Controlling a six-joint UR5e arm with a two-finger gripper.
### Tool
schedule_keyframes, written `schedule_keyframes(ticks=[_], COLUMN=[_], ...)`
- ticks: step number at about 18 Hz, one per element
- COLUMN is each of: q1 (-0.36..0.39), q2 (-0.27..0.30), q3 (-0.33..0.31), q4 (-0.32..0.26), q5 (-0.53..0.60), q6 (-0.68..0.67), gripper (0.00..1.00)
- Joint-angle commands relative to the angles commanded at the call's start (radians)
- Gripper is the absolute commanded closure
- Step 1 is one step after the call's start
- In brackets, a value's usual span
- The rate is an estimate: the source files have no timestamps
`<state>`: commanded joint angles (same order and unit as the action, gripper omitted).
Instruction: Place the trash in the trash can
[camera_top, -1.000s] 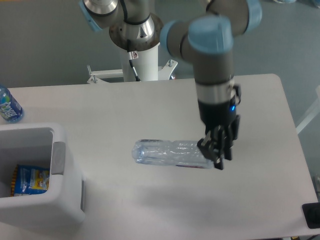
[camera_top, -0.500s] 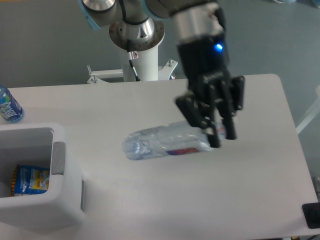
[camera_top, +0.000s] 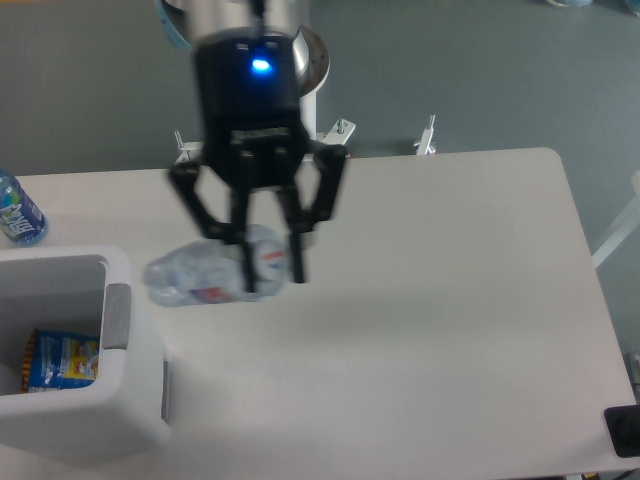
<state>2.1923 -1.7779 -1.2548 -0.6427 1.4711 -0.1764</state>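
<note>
My gripper (camera_top: 270, 268) hangs high over the left half of the table, shut on the right end of the crushed clear plastic bottle (camera_top: 195, 278). The bottle lies roughly level in the air, its free end pointing left toward the trash can (camera_top: 125, 400), just right of the bin's opening. The white boxy trash can stands at the front left with a grey strip (camera_top: 117, 316) on its rim. Inside it lies the blue snack wrapper with orange-yellow print (camera_top: 62, 360).
A small blue-labelled water bottle (camera_top: 17, 212) stands at the far left edge of the table. The arm's white base post (camera_top: 300, 105) rises behind the table's back edge. A dark object (camera_top: 625, 430) sits at the front right corner.
The gripper has lifted the crushed bottle off the table and carried it left, from the table's middle right to beside the trash can's rim.
</note>
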Motion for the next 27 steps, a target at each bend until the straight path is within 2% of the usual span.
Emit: schedule_keyframes(ticks=[11, 17, 19, 20, 23, 24, 27], q1=[-0.150, -0.172, -0.174, -0.174, -0.174, -0.174, -0.174], q2=[-0.086, -0.123, -0.127, -0.127, -0.124, -0.120, -0.112], q3=[0.018, 0.015, 0.015, 0.014, -0.006, -0.017, -0.021], q4=[0.000, 0.000, 0.000, 0.000, 0.000, 0.000, -0.002], q5=[0.000, 0.000, 0.000, 0.000, 0.002, 0.002, 0.000], q6=[0.000, 0.000, 0.000, 0.000, 0.035, 0.069, 0.092], gripper=[0.83, 0.81, 0.77, 0.72, 0.13, 0.00, 0.00])
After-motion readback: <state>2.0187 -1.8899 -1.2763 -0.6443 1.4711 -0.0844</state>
